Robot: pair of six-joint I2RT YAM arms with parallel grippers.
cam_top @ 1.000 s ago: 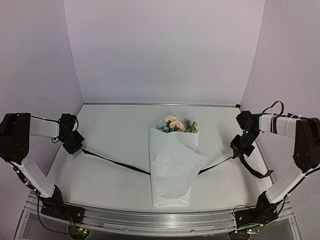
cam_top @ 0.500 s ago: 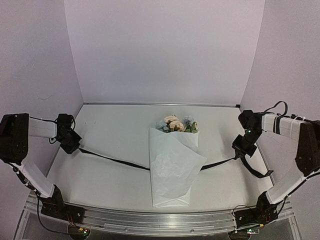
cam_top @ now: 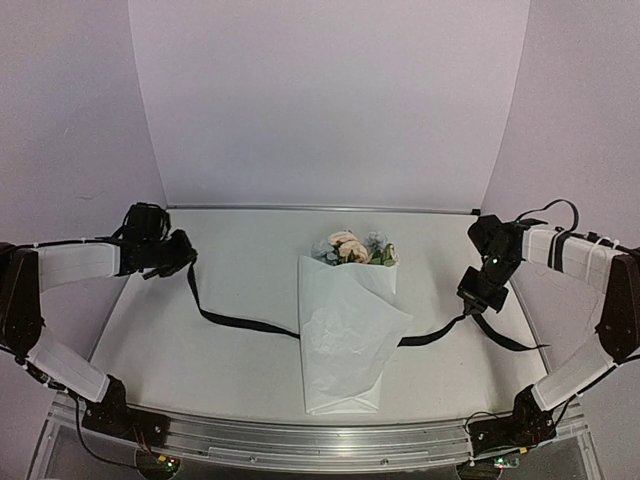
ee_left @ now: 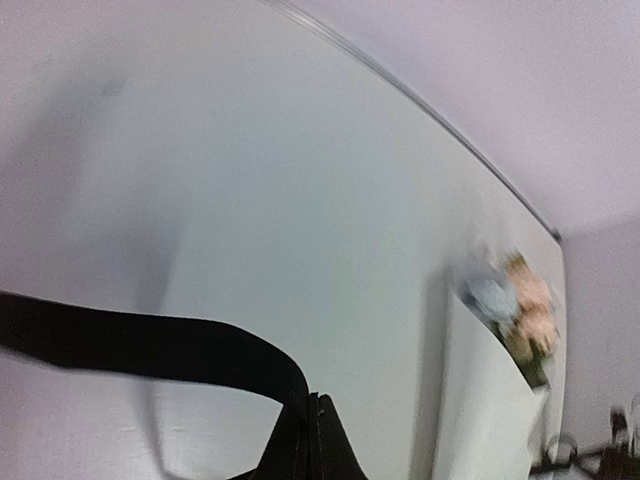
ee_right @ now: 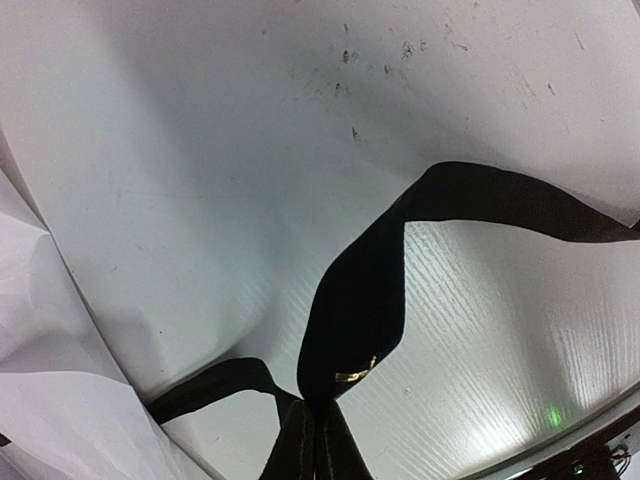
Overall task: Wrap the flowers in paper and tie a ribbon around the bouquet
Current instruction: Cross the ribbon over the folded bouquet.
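The bouquet lies mid-table: a white paper (cam_top: 345,335) cone with peach and pale blue flowers (cam_top: 355,248) at its far, wide end. A black ribbon (cam_top: 240,322) runs in from the left, disappears at the cone's edge and comes out on the right. My left gripper (cam_top: 182,260) is shut on the ribbon's left end, raised near the back left. My right gripper (cam_top: 479,300) is shut on the right part, and a tail trails toward the right edge. The left wrist view shows closed fingertips (ee_left: 310,405) pinching the ribbon (ee_left: 150,345). In the right wrist view, the ribbon (ee_right: 360,310) loops from my shut gripper (ee_right: 312,412).
Pale walls close in the table at the back and on both sides. A metal rail (cam_top: 300,445) runs along the near edge between the arm bases. The paper cone's edge (ee_right: 50,400) lies just left of my right gripper.
My left gripper has swung back and to the right with its ribbon end, so the ribbon there now bends in a slack curve. The right gripper has barely shifted.
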